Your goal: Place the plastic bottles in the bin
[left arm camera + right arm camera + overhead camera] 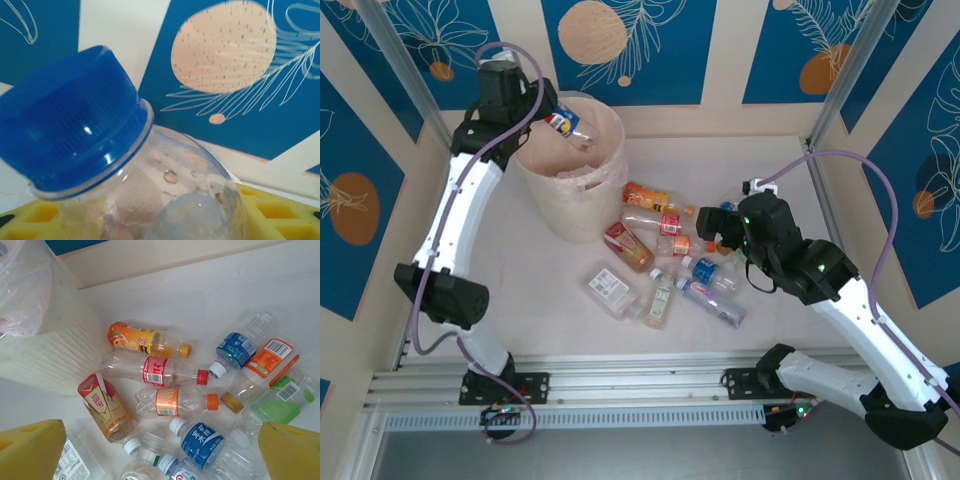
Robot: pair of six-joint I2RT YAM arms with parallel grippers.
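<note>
Left gripper seemingly grips a blue-capped bottle over the far bin for dropping; right gripper, fingers spread wide, overlooks the loose bottles.

I'm seeing the pale table carrying the bin, which is standing toward its far left corner. The plastic bottles are lying on their sides in a loose cluster around the middle of the surface, just right of the bin, the orange-labelled one sitting farthest back and a flat white-labelled one lying at the near left of the group.
</note>
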